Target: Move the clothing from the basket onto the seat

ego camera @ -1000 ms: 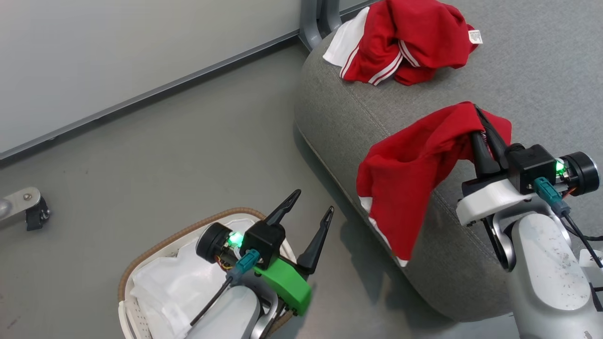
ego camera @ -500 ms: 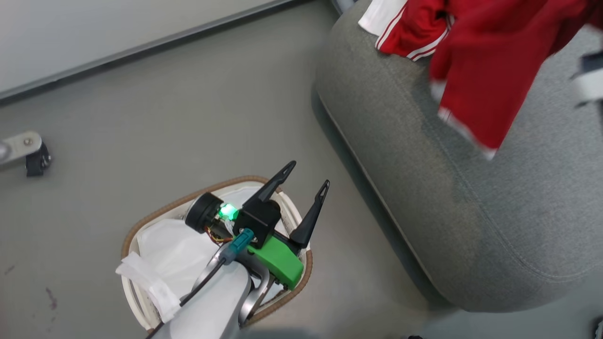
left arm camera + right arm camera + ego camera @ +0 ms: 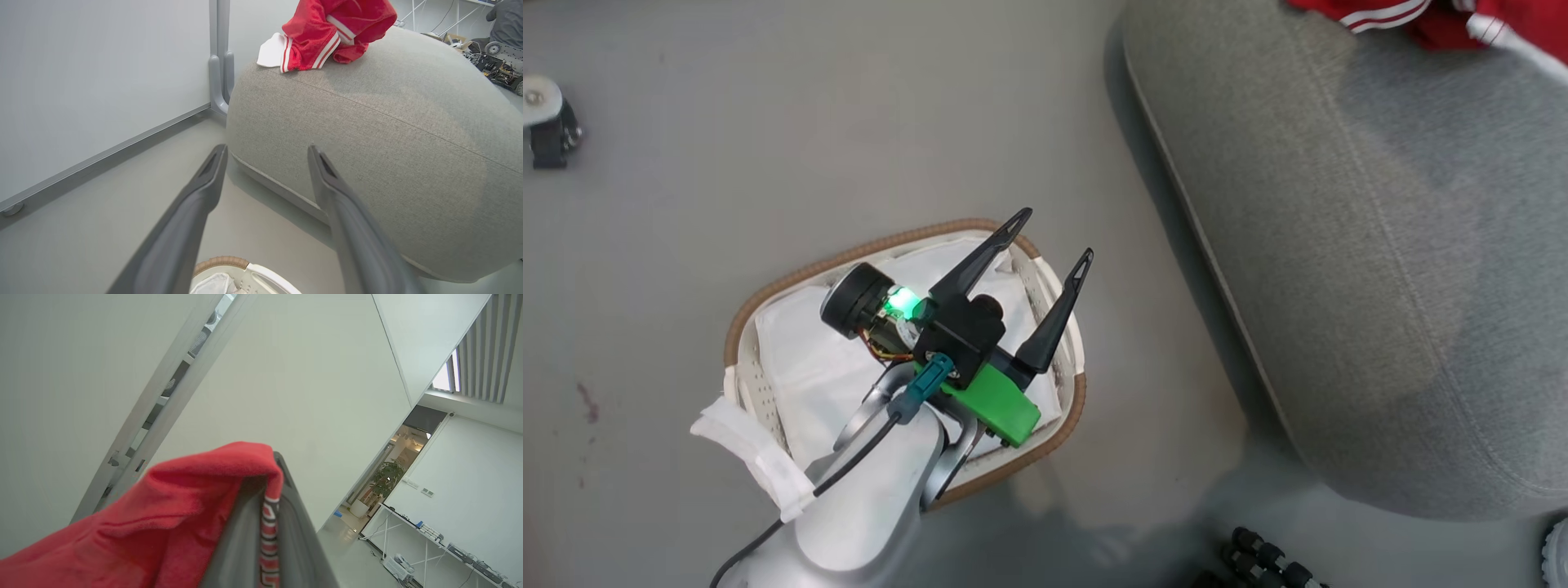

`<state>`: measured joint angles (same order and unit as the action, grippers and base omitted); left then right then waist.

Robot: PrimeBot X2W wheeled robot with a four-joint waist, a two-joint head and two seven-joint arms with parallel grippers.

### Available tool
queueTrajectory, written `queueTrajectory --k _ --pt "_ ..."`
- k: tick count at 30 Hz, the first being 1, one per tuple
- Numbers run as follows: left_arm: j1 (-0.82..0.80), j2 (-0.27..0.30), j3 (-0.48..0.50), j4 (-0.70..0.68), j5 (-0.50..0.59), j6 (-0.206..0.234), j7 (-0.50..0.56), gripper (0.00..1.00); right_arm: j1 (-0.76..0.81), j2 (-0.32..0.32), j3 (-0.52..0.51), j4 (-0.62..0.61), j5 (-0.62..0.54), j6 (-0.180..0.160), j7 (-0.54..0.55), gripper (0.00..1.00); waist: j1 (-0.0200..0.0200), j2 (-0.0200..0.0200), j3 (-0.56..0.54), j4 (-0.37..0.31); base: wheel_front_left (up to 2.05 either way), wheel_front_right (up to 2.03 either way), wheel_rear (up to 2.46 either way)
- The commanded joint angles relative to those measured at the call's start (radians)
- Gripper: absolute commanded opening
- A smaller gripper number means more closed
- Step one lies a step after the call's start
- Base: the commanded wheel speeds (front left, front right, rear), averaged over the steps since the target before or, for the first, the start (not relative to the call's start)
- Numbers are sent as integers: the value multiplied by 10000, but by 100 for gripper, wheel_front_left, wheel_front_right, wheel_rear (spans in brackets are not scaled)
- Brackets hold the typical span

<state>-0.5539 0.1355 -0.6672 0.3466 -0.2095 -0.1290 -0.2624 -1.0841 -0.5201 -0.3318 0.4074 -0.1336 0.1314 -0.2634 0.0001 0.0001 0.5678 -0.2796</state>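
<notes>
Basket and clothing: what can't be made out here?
Basket interior, head view: left pincer and its arm cover much of the liner.
Striped clothing on the seat, head view: cut off by the top edge.
Red garment in the right pincer, right wrist view: runs off the bottom edge.

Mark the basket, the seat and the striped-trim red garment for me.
basket (image 3: 1081, 390): head view, brown woven rim on its right side.
seat (image 3: 388, 134): left wrist view, bare grey fabric of its rounded side.
striped-trim red garment (image 3: 308, 30): left wrist view, red cloth above the stripes.
</notes>
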Motion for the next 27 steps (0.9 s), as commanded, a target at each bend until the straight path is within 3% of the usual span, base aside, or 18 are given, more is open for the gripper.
queueTrajectory --k 1,5,16,17,18,19,20,27 --pt "-204 72 -13 -64 99 -29 -36 100 -19 -71 -141 204 -87 -14 -20 0 -1 -1 716 404 0 0 0" --pt "-214 155 -45 -73 159 -30 -36 100 588 -42 -730 936 -204 -14 -20 0 -1 -1 936 457 0 0 0" --pt "-176 465 57 42 90 -17 -36 100 2067 1514 -1585 2399 -496 -14 -19 0 -1 -1 1142 192 0 0 0" --pt "-175 488 62 51 70 -18 -36 100 2237 1663 -1628 2381 -549 -14 -19 13 -1 -1 1130 175 0 0 0" --pt "-173 493 62 58 54 -18 -36 100 2350 1755 -1662 2345 -568 -14 -19 40 -1 -1 1118 168 0 0 0" --pt "-169 486 50 67 24 -19 -36 100 2446 1842 -1692 2299 -581 -14 -19 73 -1 -1 1097 162 0 0 0" --pt "-161 484 51 73 7 -19 -36 100 2543 1911 -1723 2244 -594 -14 -19 98 -1 -1 1076 159 0 0 0" --pt "44 405 113 119 -185 -23 -36 100 3527 2415 -1738 1940 -523 -14 -19 100 -1 -1 661 168 0 0 0"
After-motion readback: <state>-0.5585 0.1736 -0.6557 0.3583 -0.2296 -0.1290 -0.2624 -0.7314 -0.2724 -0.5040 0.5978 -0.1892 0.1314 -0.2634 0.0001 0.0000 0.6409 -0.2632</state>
